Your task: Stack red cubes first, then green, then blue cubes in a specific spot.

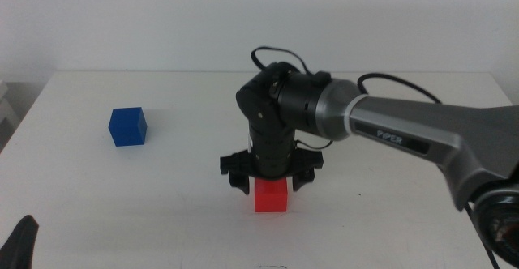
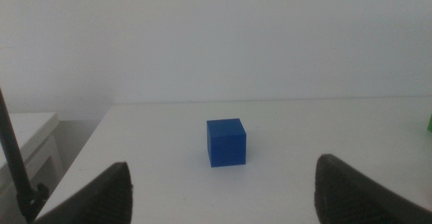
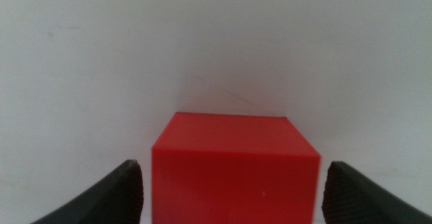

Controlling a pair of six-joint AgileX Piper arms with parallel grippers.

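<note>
- White tabletop (image 1: pixel 162 204) fills the middle view, with a plain pale wall behind its far edge.
- We see the right arm (image 1: pixel 422 131) enter from the right side of the middle view, grey link extended toward the table centre, with its dark wrist turned straight down.
- We locate the right gripper (image 1: pixel 270 180) directly over the small solid bright-red cube (image 1: pixel 271 196), which sits on the table near the centre front.
- In the right wrist view the two dark jaws stand spread, one on each side of the red cube (image 3: pixel 235 166), with white table visible in the gap between each jaw and the cube face; neither jaw touches it.
- We find the small solid deep-blue cube (image 1: pixel 128 126) resting on the table toward the left, well apart from the red cube.
- The left gripper (image 1: pixel 20 241) waits at the bottom left corner of the middle view; its wrist view shows its jaws wide apart and holding nothing, with the blue cube (image 2: pixel 226 142) on the table beyond them.
- A sliver of green (image 2: pixel 429 122) shows at the edge of the left wrist view; we cannot tell what it is.
</note>
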